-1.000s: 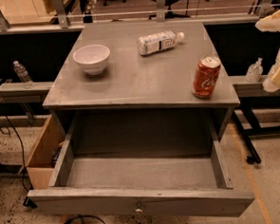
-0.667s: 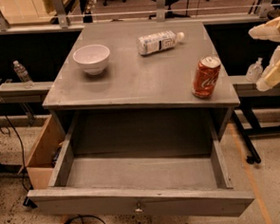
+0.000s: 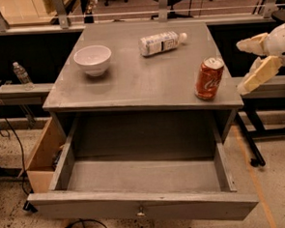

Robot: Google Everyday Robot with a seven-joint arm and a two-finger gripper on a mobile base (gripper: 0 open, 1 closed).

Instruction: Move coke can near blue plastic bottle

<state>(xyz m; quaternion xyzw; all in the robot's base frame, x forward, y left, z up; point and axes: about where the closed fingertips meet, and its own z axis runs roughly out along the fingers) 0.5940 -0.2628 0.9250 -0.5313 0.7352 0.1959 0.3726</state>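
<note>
The gripper (image 3: 241, 67) reaches in from the right edge of the camera view, hanging in the air in the upper half of the view with its tips pointing left. Its two cream-coloured fingers (image 3: 258, 74) are spread wide with nothing between them, one angled up and to the left, the other down and to the left. Behind them, the rounded white wrist (image 3: 284, 44) is cut off by the edge of the view.

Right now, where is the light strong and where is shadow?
Camera view: the tabletop is evenly lit; the coke can shows a bright silver top; the black spaces on either side of the table are darkest; the gripper, right of the can beyond the table edge, jaws apart, is brightly lit.
</note>
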